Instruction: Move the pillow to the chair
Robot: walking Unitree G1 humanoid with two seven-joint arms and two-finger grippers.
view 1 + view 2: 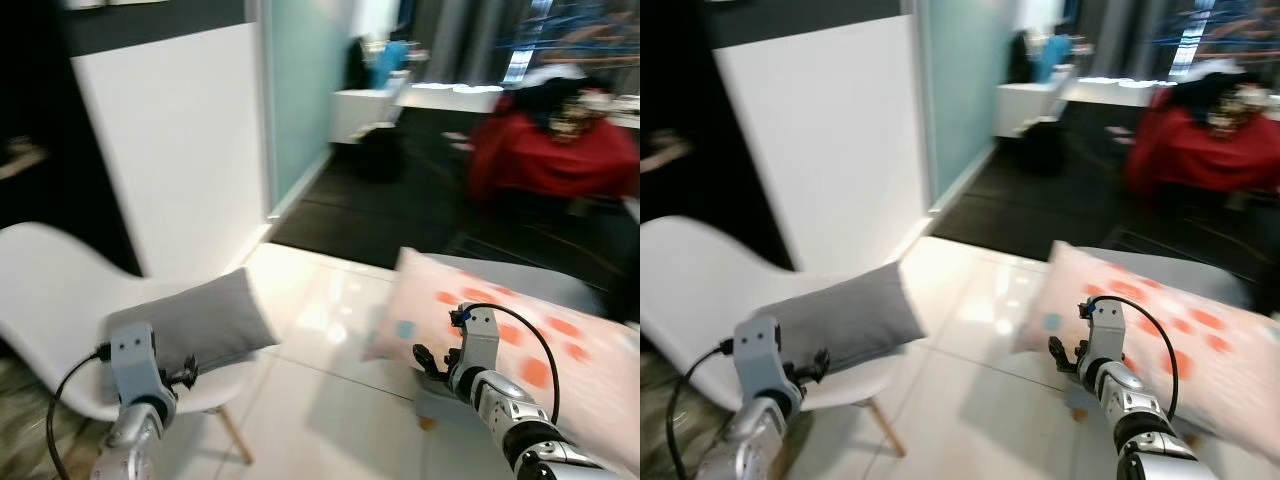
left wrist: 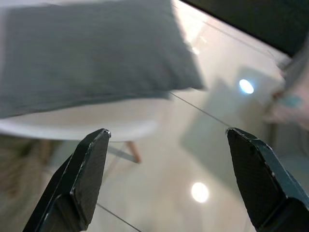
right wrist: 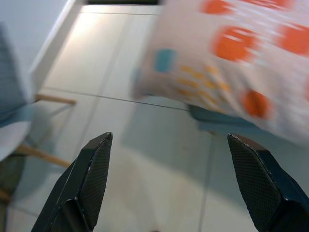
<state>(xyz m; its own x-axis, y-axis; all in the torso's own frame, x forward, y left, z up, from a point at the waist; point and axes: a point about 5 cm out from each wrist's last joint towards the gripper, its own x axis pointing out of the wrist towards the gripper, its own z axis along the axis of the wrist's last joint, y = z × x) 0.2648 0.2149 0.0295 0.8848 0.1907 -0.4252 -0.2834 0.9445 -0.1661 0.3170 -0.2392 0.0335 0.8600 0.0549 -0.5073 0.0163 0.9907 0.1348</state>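
Likely light and squashy, the patterned pillow (image 1: 520, 340) suits a corner pinch; both hands, left hand (image 2: 166, 179) and right hand (image 3: 169, 181), gape wide and empty.

Silver jointed arms, black looping cables, left pincer (image 2: 166, 181), right pincer (image 3: 169, 181)

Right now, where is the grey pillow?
In the left eye view, the grey pillow lies on the white chair's seat at the left, just beyond the left gripper.

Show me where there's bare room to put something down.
The tiled floor between the white chair and the spotted pillow is bare. The chair's seat is mostly taken by the grey pillow; only its front edge is free.
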